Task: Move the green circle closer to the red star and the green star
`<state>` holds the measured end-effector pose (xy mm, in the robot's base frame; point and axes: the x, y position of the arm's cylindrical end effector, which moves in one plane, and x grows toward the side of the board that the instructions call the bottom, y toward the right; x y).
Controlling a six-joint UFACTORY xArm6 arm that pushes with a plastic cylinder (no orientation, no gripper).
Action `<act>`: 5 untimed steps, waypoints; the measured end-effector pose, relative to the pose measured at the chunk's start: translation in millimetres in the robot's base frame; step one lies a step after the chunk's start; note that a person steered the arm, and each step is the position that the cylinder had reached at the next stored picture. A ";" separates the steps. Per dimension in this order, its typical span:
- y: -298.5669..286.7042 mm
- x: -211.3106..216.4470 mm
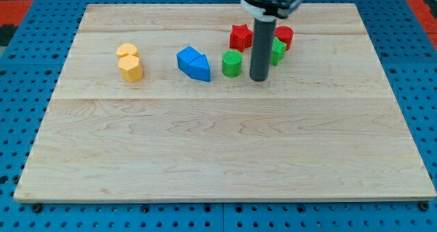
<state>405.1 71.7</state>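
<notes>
The green circle [232, 63] sits on the wooden board, just below the red star [240, 37]. The green star [277, 52] lies to the right, partly hidden behind my rod. My tip [259, 78] rests on the board just right of the green circle and below-left of the green star, between the two. A small gap shows between my tip and the green circle.
A red cylinder [284, 36] stands above the green star. Two blue blocks [194, 63] lie touching, left of the green circle. Two yellow blocks [129, 61] sit at the view's left. The wooden board [218, 150] lies on a blue perforated table.
</notes>
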 end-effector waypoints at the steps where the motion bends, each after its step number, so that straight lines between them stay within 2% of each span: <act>1: -54.5 -0.2; 2: -75.7 -19.4; 3: -24.7 -52.2; 4: -21.2 -55.4; 5: -84.9 -94.8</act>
